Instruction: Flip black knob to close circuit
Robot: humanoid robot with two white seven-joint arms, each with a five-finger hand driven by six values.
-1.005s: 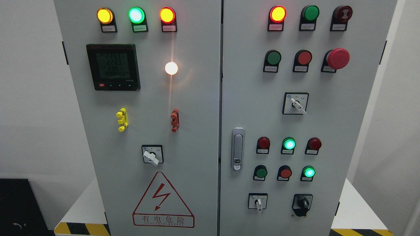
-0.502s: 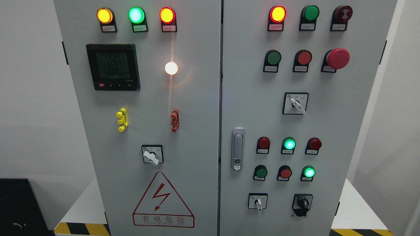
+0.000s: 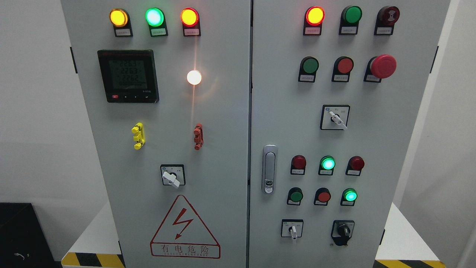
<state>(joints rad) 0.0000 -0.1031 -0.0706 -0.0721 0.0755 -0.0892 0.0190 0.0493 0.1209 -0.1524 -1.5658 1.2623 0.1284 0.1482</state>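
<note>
The black knob (image 3: 344, 231) sits at the lower right of the right door of a grey electrical cabinet (image 3: 223, 130). Its handle stands close to upright, tilted slightly. To its left is a white-handled selector switch (image 3: 293, 229). Neither of my hands nor any arm shows in the head view.
The right door carries lit and unlit pushbuttons, a red emergency stop (image 3: 383, 66), a white selector (image 3: 336, 119) and a door handle (image 3: 269, 169). The left door has a meter (image 3: 128, 76), indicator lamps, a white selector (image 3: 171, 178) and a warning triangle (image 3: 184, 229).
None apart from the meter's digits changing slightly.
</note>
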